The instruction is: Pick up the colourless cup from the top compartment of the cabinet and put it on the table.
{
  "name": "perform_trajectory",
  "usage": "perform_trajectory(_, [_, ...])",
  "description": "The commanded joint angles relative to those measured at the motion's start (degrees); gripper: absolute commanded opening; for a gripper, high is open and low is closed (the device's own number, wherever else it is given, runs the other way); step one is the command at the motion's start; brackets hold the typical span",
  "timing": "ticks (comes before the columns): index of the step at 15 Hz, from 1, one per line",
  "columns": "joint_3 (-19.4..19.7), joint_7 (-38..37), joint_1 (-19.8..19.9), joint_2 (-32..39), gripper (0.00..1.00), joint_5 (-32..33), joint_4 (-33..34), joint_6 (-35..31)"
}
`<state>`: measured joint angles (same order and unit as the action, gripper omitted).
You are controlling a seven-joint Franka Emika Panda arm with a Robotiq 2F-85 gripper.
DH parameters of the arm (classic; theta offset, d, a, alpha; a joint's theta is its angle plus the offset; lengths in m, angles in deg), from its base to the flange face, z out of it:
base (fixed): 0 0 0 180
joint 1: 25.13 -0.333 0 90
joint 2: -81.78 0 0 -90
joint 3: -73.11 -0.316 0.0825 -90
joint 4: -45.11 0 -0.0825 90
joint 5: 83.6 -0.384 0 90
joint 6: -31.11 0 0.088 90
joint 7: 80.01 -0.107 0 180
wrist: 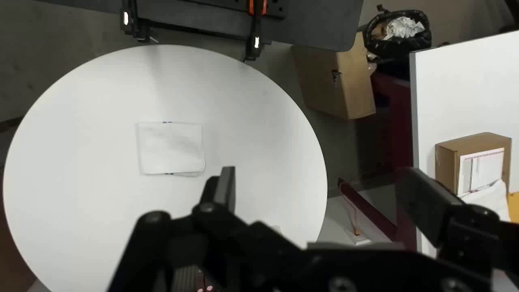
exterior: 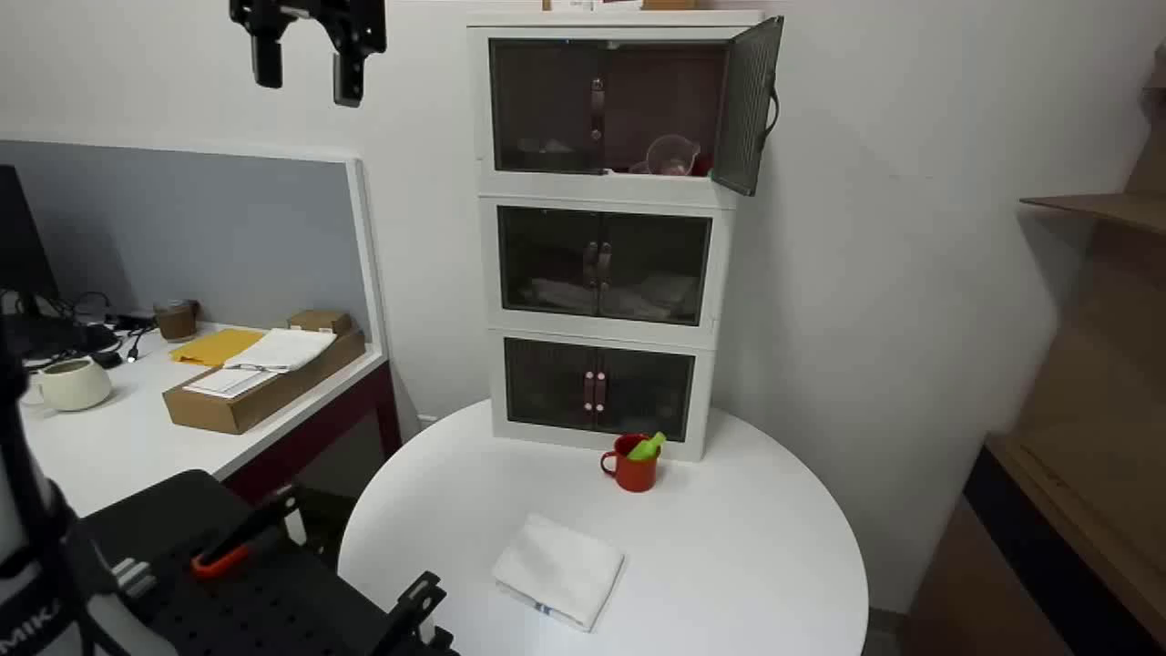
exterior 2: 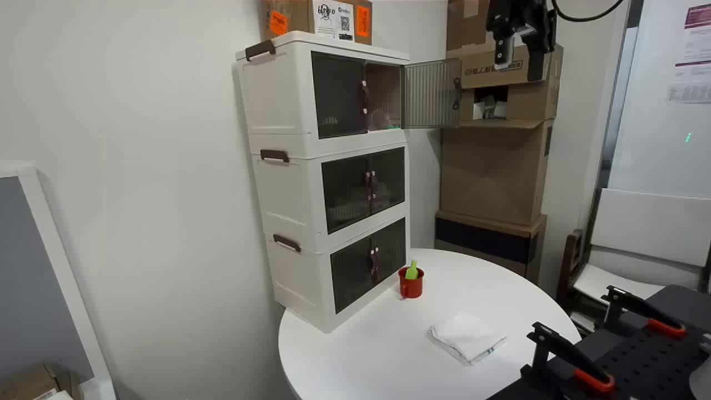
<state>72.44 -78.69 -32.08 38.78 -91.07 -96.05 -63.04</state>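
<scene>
Round and white, the table (exterior: 747,547) is seen at six o'clock in an exterior view, with a black perforated board (exterior: 255,601) set beside it at eight. High up, between ten and eleven o'clock, the gripper (exterior: 307,80) is shown released, its fingers spread wide apart. Near the table's middle a folded white cloth (exterior: 560,569) is laid; toward one o'clock from it, a red mug (exterior: 635,474), in which a bright green object (exterior: 646,445) is held, is placed just before the cabinet (exterior: 601,333). By the table's far edge, at twelve o'clock, the cabinet is stood, and on its top compartment (exterior: 583,185) the door (exterior: 751,105) at the three o'clock side is swung outward. Through that doorway, toward one o'clock, the colourless cup (exterior: 672,155) is seen inside; whether it is upright cannot be told. Behind the cabinet, a pale wall (exterior: 874,228) is seen.
</scene>
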Motion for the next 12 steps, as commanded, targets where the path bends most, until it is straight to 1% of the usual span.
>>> perform_trajectory(1, [-0.69,0.52,0.97,0.04,1.00,-0.43,0.15,0.18])
perform_trajectory(8, [-0.69,0.52,0.97,0.04,1.00,-0.43,0.16,0.18])
perform_trajectory(9, [-1.26,-0.22,1.22,-0.23,1.00,-0.37,-0.98,-1.90])
perform_trajectory(10, [-1.73,-1.68,1.54,-0.33,1.00,-1.75,-2.67,-7.00])
perform_trajectory(11, [-2.14,-2.26,1.65,-0.59,1.00,-2.55,-4.52,-13.51])
perform_trajectory(12, [-2.50,-4.19,1.60,1.73,1.00,-4.31,-4.51,-17.91])
